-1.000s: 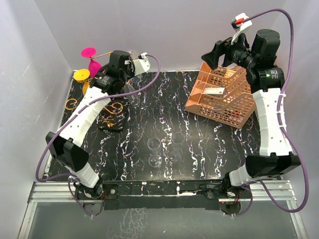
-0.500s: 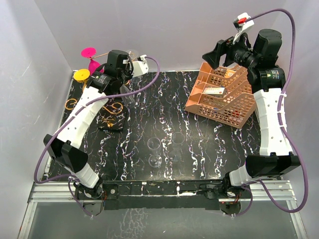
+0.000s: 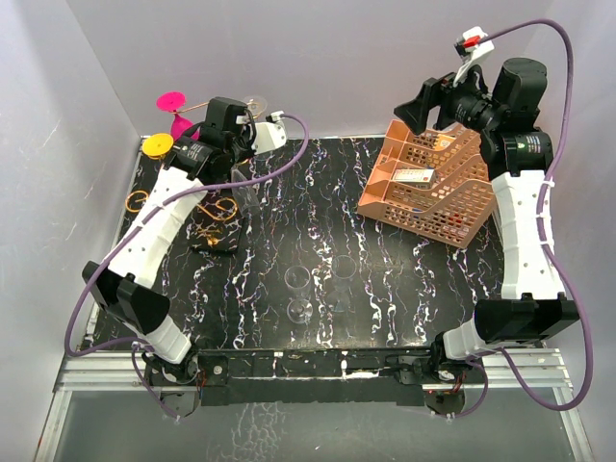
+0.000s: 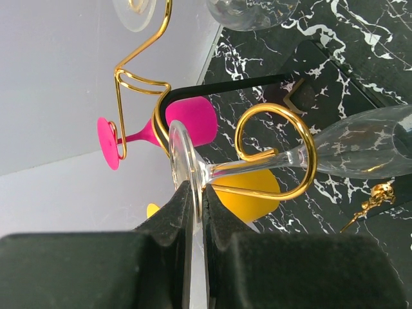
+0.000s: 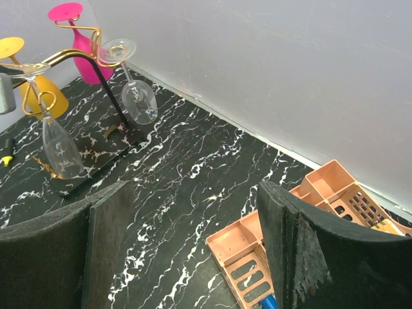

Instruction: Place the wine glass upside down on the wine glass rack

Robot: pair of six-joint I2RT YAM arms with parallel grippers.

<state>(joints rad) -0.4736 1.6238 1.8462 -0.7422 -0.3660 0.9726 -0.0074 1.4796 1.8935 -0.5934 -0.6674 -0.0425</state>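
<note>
The clear wine glass (image 4: 367,151) hangs upside down, its stem inside a gold scroll of the wine glass rack (image 4: 309,148). My left gripper (image 4: 198,193) is shut on the edge of the glass's foot, above the scroll. In the top view the left gripper (image 3: 252,135) is over the rack (image 3: 217,210) at the back left. The right wrist view shows the glass (image 5: 58,145) hanging from the rack (image 5: 77,55). My right gripper (image 3: 423,101) is open and empty, high over the table (image 5: 193,244).
A pink glass (image 4: 190,122), a yellow glass (image 4: 248,196) and another clear glass (image 5: 138,100) hang on the rack. An orange perforated tray (image 3: 433,188) stands at the back right. Four faint clear rings (image 3: 299,294) show toward the front middle of the table. Walls are close behind.
My left wrist has shifted and turned a little at the rack, still holding the glass's foot. The right arm has barely moved.
</note>
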